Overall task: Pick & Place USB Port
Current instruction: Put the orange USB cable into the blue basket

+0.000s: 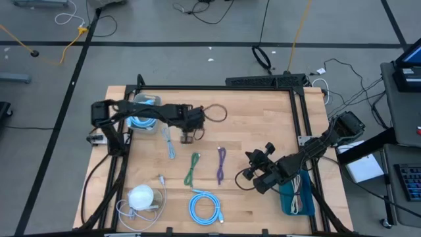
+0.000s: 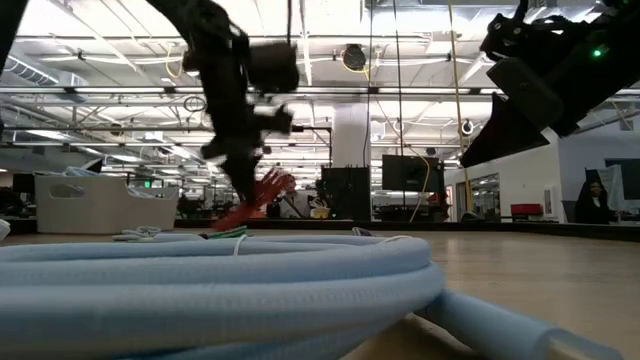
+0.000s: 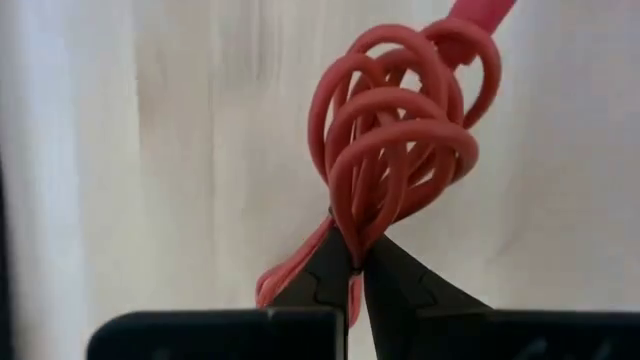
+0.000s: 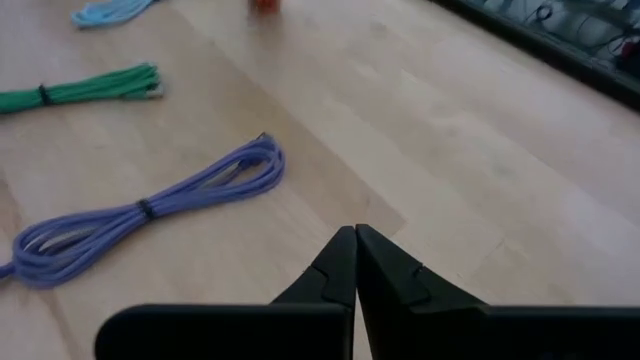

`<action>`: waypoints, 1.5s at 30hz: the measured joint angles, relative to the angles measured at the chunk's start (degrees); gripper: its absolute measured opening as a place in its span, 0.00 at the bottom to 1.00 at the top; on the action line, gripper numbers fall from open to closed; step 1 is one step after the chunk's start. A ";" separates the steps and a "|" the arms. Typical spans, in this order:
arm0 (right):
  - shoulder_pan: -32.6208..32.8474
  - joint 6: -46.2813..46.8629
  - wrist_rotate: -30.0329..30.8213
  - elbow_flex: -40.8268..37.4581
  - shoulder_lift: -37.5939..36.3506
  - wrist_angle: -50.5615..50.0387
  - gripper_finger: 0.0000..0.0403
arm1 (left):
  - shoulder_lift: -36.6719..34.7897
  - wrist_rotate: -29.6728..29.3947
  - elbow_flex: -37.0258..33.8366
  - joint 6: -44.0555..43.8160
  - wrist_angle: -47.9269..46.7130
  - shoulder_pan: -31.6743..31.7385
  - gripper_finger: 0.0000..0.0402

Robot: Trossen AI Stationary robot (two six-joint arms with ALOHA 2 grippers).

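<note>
Red cable (image 3: 395, 150), a small coiled USB lead, is what I have in hand: the left gripper (image 3: 355, 262) is clamped on the bottom of its loops, fingers pressed together on the strands, and in the low view the bundle (image 2: 255, 200) hangs clear of the wood. Seen from above, the left gripper (image 1: 189, 125) sits over the middle of the table (image 1: 263, 131), toward the far edge, with the cable (image 1: 187, 138) dangling just under it. I judge the pick done and the carry under way; I cannot tell from here where the lead is meant to go, but my next move is to take it to the right gripper, have that one open and close on it in the air, and then let the left fingers part, since a loose loop could snag a fingertip on release. The right gripper (image 4: 356, 262) waits near the right edge, low over bare wood, its fingers shut on nothing. Counting what lies on the table: one green cable (image 1: 192, 168), one purple cable (image 1: 220, 164), one pale blue bundled cable (image 1: 170, 143), one larger light blue coil (image 1: 205, 207) at the near edge, one white coil (image 1: 141, 197) near the near-left corner, and one blue bin (image 1: 294, 197) by the near-right corner holding a pale cable.
</note>
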 joint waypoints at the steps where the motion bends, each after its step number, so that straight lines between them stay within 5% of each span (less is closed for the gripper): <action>1: 0.00 0.00 0.70 0.00 0.00 0.02 0.00 | -1.59 2.17 0.00 -2.76 3.04 -0.55 0.03; 9: 0.09 -2.07 10.36 -1.02 0.00 3.42 0.00 | -12.75 8.60 -5.09 -15.60 33.57 -6.92 0.03; 17: -3.37 -21.96 23.60 -6.28 0.00 30.30 0.12 | -13.30 9.43 -11.19 -26.65 43.83 -13.46 0.03; 20: -6.88 -31.11 18.24 -6.38 0.00 44.35 0.20 | -13.02 9.60 -12.38 -26.67 45.42 -15.71 0.03; 25: -11.95 -43.80 -6.37 -6.38 0.00 66.95 0.37 | -13.33 12.75 -12.61 -27.42 50.96 -18.40 0.03; 28: -12.91 -49.10 -15.21 -6.38 0.00 74.03 0.46 | -13.31 14.28 -12.61 -27.74 51.00 -19.44 0.03; 34: -12.28 -55.46 -20.80 -6.38 0.00 78.85 0.55 | -13.31 16.16 -12.61 -26.57 50.11 -20.18 0.03; 45: -9.99 -54.23 -25.31 -6.38 0.02 78.25 0.56 | -13.31 16.84 -12.61 -24.51 48.39 -19.48 0.03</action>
